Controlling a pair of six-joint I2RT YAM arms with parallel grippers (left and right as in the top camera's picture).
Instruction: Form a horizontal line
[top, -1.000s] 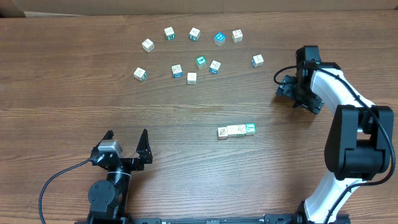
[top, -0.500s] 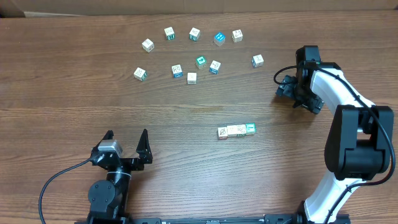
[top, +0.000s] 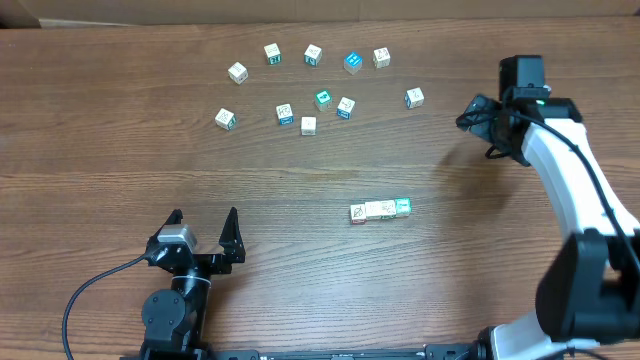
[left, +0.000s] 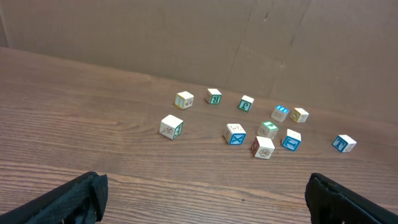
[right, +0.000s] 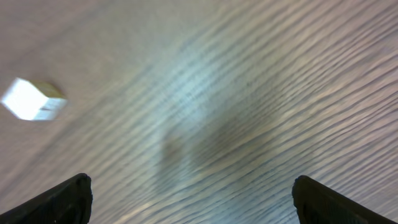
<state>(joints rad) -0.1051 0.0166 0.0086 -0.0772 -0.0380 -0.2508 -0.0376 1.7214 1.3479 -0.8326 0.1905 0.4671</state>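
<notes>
The horizontal line (top: 381, 210) is a short row of small cubes touching, tan and white faces with a green one at its right end, at mid table. Loose cubes (top: 310, 85) lie scattered at the back; they also show in the left wrist view (left: 261, 127). My left gripper (top: 204, 228) is open and empty near the front left, with bare wood between its fingers (left: 202, 199). My right gripper (top: 478, 125) is open and empty above the table at the right, beyond the line. Its blurred view shows wood and one white cube (right: 32, 99).
A blue-faced cube (top: 414, 97) lies left of my right gripper. Cardboard (left: 186, 37) stands along the table's back edge. Bare wood lies between the line and my left gripper.
My right arm has risen and swung toward the back right, away from the table surface. The line, the loose cubes and my left arm have not moved.
</notes>
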